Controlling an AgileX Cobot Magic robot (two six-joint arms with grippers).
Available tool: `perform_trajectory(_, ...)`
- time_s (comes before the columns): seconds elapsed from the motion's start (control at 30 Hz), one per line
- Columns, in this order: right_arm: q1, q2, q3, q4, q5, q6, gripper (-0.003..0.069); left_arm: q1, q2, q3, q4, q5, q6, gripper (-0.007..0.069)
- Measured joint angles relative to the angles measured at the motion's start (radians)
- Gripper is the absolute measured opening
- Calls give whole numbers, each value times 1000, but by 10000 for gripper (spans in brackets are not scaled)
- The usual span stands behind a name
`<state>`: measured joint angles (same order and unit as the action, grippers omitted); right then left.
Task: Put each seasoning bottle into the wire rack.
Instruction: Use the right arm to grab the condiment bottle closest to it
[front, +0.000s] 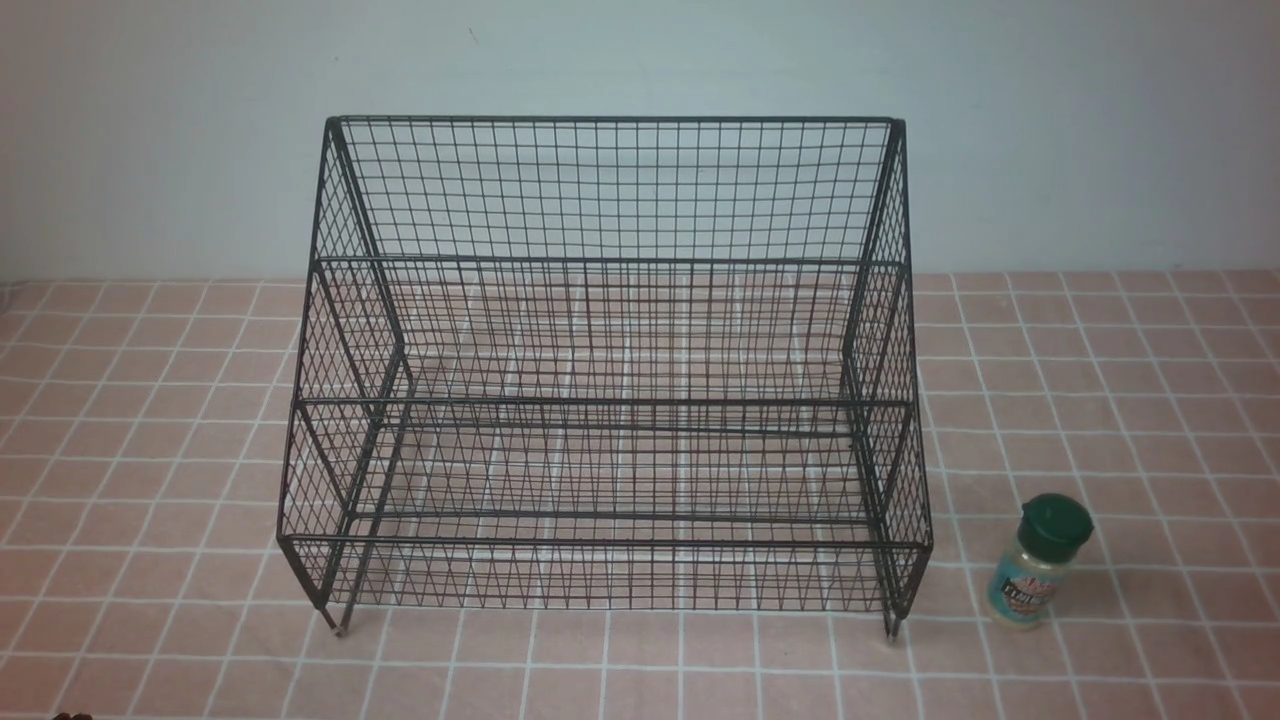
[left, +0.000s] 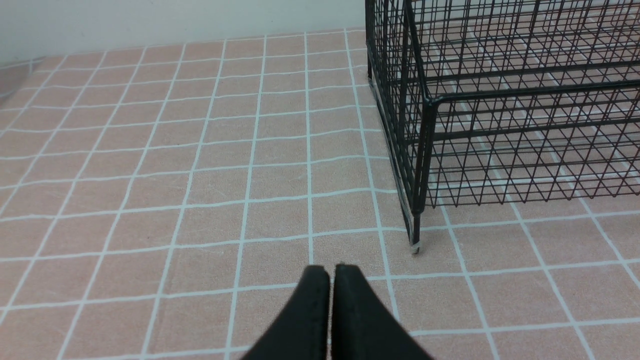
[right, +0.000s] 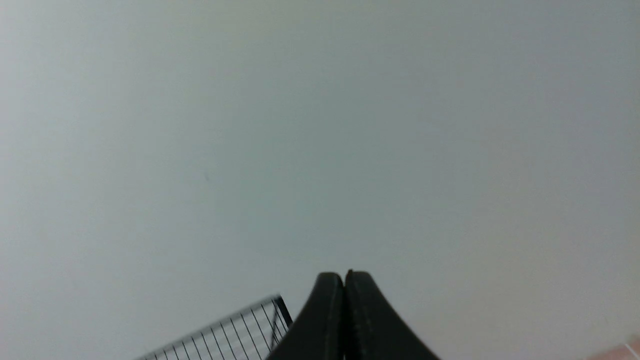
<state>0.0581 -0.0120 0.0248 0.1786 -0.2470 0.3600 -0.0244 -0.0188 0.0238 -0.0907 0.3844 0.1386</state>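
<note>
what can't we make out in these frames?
- Small print on the seasoning bottle's label: too small in the front view.
- Right end of the wire rack: cut off by the frame edge in the left wrist view.
- Most of the rack in the right wrist view: cut off by the bottom edge, partly behind the right gripper.
- Rear parts of the left gripper: below the left wrist view's bottom edge.

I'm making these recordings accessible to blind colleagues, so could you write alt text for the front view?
A large, empty black wire rack with stepped tiers stands on a pink tiled surface before a pale wall. To its right, apart from it, a small seasoning bottle with a dark green cap and teal label stands upright.
</note>
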Motion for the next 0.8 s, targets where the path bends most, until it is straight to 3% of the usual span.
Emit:
perform_trajectory(0.2,0,75,-135,-91,-5,17,-15,0,0,0,0,0,0,-7)
perform_trajectory(0.37,0,341,-322,-340,75,28,-15,0,0,0,0,0,0,-7)
perform_trajectory(0.67,0,768,-348,-658,-37,198,5,0,0,0,0,0,0,-7)
perform_trajectory(0.8,0,912,-348,-799,-64,314,52,0,0,0,0,0,0,-7)
